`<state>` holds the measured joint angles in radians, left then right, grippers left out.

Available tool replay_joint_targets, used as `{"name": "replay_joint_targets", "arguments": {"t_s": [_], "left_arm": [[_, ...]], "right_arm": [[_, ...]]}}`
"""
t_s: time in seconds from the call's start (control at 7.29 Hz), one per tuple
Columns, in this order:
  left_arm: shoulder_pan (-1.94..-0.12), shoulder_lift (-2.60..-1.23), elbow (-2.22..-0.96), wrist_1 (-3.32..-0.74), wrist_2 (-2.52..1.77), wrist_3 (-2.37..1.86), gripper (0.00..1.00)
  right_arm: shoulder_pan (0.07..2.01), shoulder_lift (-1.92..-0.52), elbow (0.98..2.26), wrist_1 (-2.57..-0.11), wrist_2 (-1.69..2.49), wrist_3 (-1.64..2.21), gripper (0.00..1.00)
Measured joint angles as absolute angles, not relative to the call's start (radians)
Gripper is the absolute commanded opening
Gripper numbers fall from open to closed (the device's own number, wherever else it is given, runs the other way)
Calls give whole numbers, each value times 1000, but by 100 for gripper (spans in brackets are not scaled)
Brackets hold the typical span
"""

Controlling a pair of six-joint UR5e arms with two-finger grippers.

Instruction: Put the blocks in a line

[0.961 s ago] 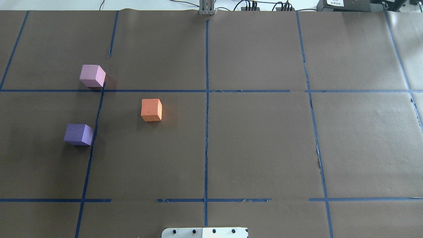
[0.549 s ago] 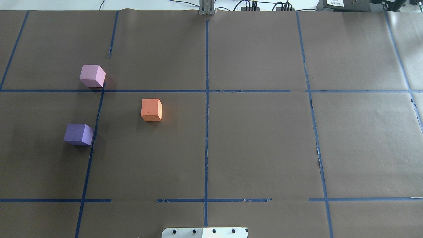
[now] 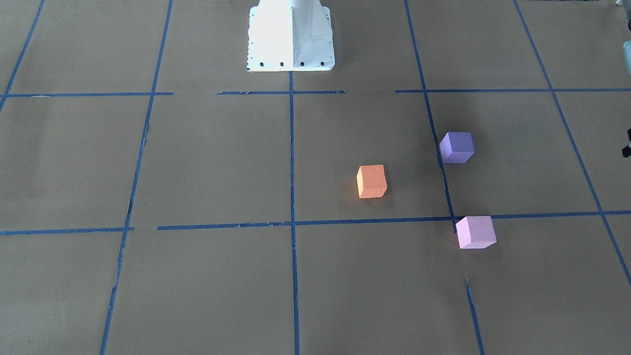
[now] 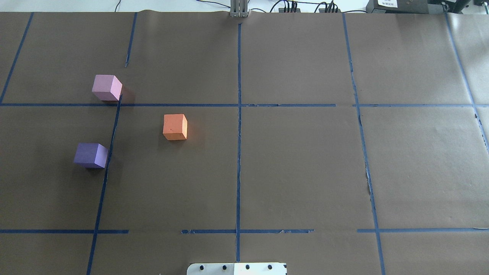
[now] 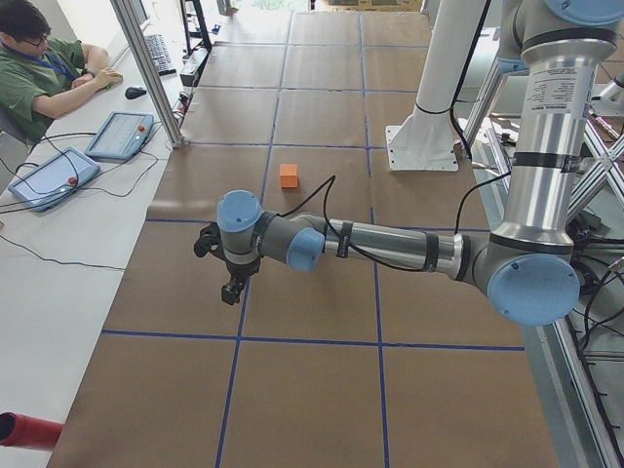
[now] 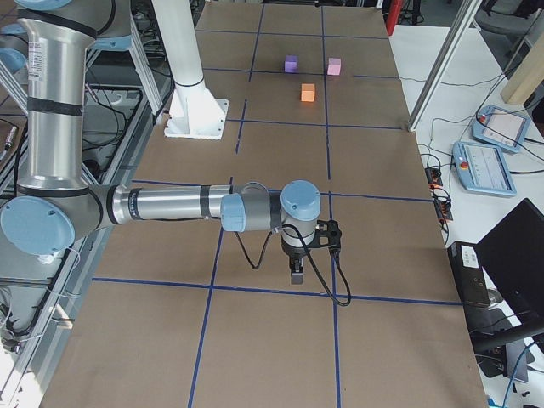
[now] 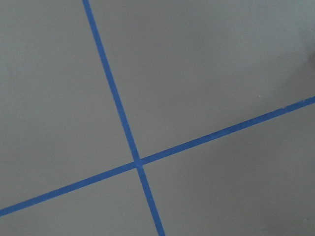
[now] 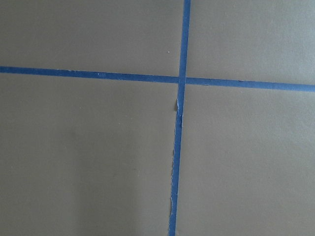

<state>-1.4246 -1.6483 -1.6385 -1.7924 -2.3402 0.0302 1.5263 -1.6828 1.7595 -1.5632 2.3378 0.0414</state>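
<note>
left gripper (image 5: 232,290) hovering above a blue tape crossing (image 7: 138,162), opening cannot be told, right gripper (image 6: 296,273) likewise above another crossing (image 8: 180,80), orange block (image 4: 175,127), violet block (image 4: 91,155) and pink block (image 4: 107,87) well apart in a triangle on the left half of the table (image 4: 305,172)

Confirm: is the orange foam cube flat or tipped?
Flat: the orange foam cube rests on one full face on the brown paper.

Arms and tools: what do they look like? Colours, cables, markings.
The left arm and right arm match: silver tubes, pale blue round joint caps, black bands at joints. A black cable runs along each forearm, looping loose at the wrist. The left tool and right tool: small, black. Small print on the upright tubes, unreadable.
</note>
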Motion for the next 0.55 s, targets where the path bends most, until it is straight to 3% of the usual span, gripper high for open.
{"name": "replay_joint_targets", "arguments": {"t_s": [0.55], "left_arm": [[-1181,-1835,-1700,-1799,-2335,-429,100]], "right_arm": [[1526,-1683,1759,-1563,2338,41,100]]}}
